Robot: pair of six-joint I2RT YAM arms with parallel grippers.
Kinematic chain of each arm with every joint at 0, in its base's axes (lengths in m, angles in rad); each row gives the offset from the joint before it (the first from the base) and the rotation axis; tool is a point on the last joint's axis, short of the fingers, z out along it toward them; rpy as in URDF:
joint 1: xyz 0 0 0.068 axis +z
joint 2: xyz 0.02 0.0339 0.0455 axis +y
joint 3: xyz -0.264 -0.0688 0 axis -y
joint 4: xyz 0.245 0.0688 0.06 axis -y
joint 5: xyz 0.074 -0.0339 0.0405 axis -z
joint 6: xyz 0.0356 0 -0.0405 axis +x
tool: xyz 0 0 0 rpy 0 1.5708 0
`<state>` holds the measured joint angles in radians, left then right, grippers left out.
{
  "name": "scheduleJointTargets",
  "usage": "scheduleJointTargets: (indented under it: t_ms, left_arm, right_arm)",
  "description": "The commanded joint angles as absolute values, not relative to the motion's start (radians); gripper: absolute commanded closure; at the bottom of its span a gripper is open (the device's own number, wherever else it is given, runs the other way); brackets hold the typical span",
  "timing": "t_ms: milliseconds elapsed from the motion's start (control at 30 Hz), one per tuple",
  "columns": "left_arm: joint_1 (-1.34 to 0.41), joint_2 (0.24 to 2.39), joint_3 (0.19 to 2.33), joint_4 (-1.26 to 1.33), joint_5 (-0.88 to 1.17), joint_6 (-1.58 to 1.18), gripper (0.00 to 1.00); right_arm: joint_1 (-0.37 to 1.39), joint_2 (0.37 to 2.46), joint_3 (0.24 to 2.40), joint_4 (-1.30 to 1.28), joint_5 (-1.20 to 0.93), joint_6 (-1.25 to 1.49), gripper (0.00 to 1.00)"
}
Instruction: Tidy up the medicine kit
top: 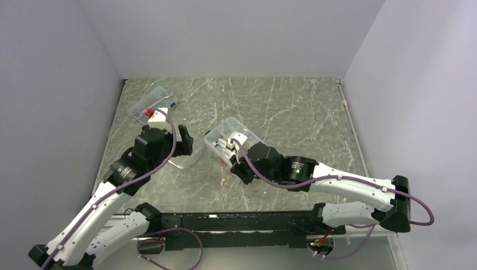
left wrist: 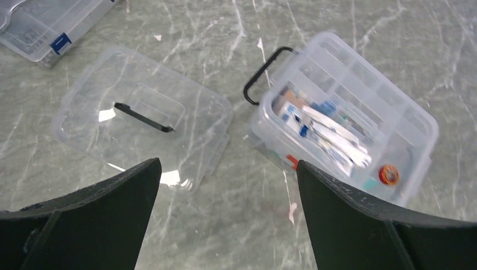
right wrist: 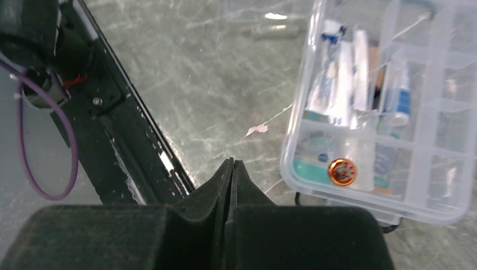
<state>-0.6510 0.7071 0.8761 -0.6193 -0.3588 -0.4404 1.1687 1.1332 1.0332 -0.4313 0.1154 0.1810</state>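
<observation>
With both arms over the green marbled table point(left wrist: 185, 25), I've got the medicine kit point(left wrist: 388, 84) sitting open near the middle, lid off. It's between the two grippers in the top view, angled, with its dark handle point(left wrist: 247, 87) toward the left arm. Left gripper point(left wrist: 226, 166): fingers wide apart, nothing between them, hovering above the table. The clear lid point(left wrist: 185, 107) lies flat below it, just beside the kit on the handle side. Their edges don't touch. A dark strip runs across the lid's centre. Right gripper point(right wrist: 232, 164): fingers pressed together, nothing held, just off the kit's near edge and above the table. Inside the kit there are white packets with blue print point(left wrist: 332, 135) lying packed side by side in one long compartment. A small round red-and-gold item point(left wrist: 388, 174) sits at one end, and a blue-and-white tube lies in another divider cell. The flatter clear case with a blue label point(left wrist: 39, 28) sits at the far left, well apart from the kit.
</observation>
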Motion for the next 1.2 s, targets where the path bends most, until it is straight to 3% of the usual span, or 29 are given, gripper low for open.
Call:
scheduleJointTargets:
  t_ms: [0, 267, 733, 1167]
  left_arm:
    - [-0.482, 0.803, 0.915, -0.450, -0.123, -0.381, 0.03]
    - [-0.294, 1.047, 0.969, -0.302, 0.169, -0.457, 0.07]
    - [-0.253, 1.507, 1.044, 0.040, 0.587, -0.614, 0.17]
    - [-0.271, 1.531, 1.016, 0.090, 0.671, -0.631, 0.18]
  right_arm:
    - [1.218, 1.117, 0.953, -0.313, 0.193, 0.238, 1.00]
    - [1.265, 1.233, 0.867, -0.162, 0.240, 0.311, 1.00]
    - [1.324, 1.346, 0.814, -0.138, 0.447, 0.500, 1.00]
    - [1.239, 1.376, 0.819, -0.205, 0.561, 0.649, 1.00]
